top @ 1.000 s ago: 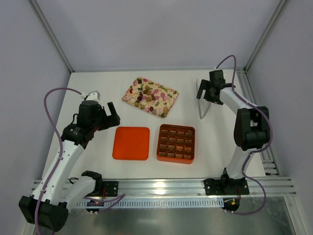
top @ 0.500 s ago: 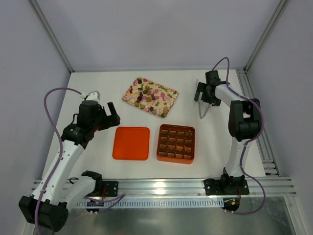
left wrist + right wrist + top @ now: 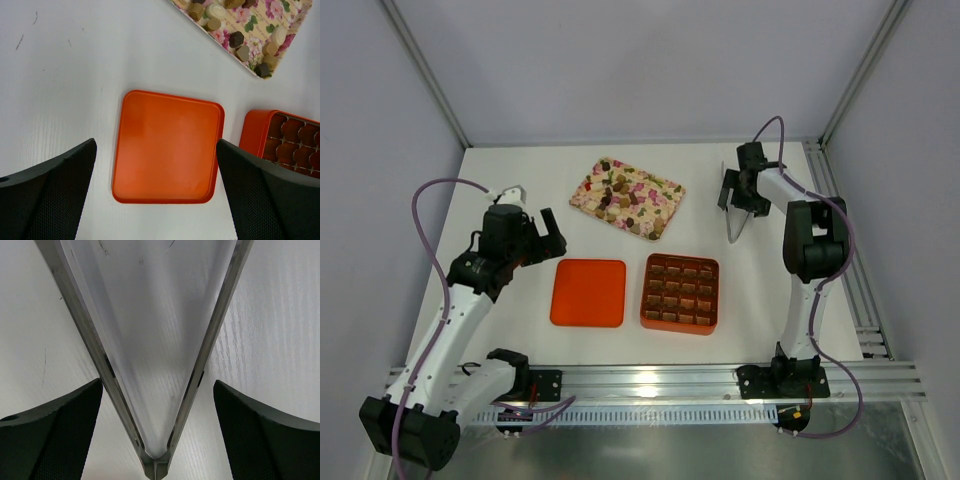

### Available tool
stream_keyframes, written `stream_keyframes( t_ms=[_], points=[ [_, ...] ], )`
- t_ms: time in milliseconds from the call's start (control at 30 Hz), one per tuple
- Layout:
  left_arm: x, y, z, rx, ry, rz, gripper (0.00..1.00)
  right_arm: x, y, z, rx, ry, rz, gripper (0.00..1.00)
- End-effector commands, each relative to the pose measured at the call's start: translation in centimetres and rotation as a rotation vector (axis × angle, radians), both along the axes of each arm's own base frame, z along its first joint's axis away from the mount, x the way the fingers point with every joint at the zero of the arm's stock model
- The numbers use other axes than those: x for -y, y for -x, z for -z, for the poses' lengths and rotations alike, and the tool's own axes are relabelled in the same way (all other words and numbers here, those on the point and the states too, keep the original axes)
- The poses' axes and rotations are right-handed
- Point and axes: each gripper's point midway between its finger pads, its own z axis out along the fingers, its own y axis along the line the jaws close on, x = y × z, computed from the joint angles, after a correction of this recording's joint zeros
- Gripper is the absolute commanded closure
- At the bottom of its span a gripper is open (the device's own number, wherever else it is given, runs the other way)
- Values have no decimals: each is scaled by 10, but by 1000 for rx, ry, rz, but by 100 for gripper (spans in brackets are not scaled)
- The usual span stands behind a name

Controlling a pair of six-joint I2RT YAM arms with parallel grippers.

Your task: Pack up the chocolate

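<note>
The chocolate lies as several brown and tan lumps on a pink floral tray at the back middle. It also shows in the left wrist view. The grid cells of the orange box are empty. My left gripper is open and empty, above the table left of the orange lid. My right gripper is open and straddles metal tongs lying on the table, with no contact visible.
The orange lid lies flat just left of the box. The tongs lie at the right of the table, near the frame rail. The box edge shows in the left wrist view.
My right arm has folded in and its gripper has moved down over the tongs. The left arm, the lid, the box and the tray have not moved.
</note>
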Motion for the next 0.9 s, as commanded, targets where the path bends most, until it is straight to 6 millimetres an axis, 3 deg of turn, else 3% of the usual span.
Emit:
stream_keyframes(
  t_ms=[0,333,600,733,867],
  points=[
    [1,-8,-13,48,3,10,0,-2,-9,-9,17,26,-10,10],
    [2,-8,-11,42,1,10,0,-5,-7,7,-31,19,-18,17],
    [1,-8,-10,36,1,8,0,-8,-4,8,-39,6,-27,39],
    [1,-9,-10,35,2,7,0,-6,-7,-19,17,5,-24,46],
    [1,-9,-9,33,2,7,0,-7,-9,-59,96,-2,-30,50]
  ],
)
